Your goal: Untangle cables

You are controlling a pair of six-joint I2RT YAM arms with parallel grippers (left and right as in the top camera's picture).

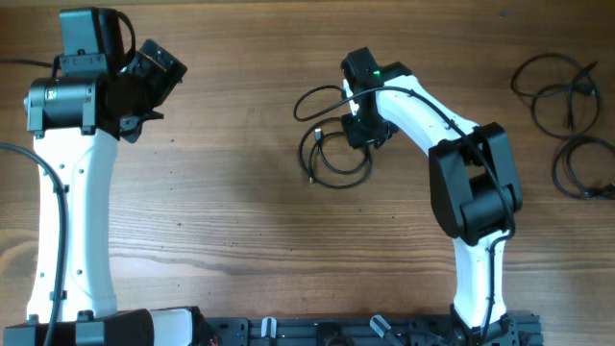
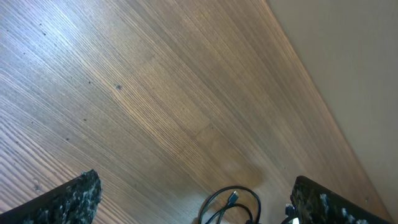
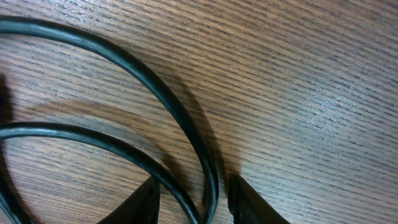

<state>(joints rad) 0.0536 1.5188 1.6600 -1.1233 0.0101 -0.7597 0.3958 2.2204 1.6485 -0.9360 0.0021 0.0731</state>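
A tangle of thin black cables (image 1: 336, 184) lies in loops on the wooden table, near the middle. My right gripper (image 1: 363, 130) is down over the right side of these loops. In the right wrist view its fingers (image 3: 194, 200) close on two cable strands (image 3: 155, 87) that run side by side between them. My left gripper (image 1: 144, 91) hangs wide open at the far left, above bare wood, with nothing between its fingers (image 2: 196, 190). The left wrist view shows the cable loops (image 2: 233, 202) and a small plug end far ahead.
Two more black cable loops lie apart at the table's right end, one at the back (image 1: 555, 85) and one nearer (image 1: 581, 165). The white right arm (image 1: 452, 135) reaches across from the front right. The table's far edge (image 2: 311, 93) shows in the left wrist view.
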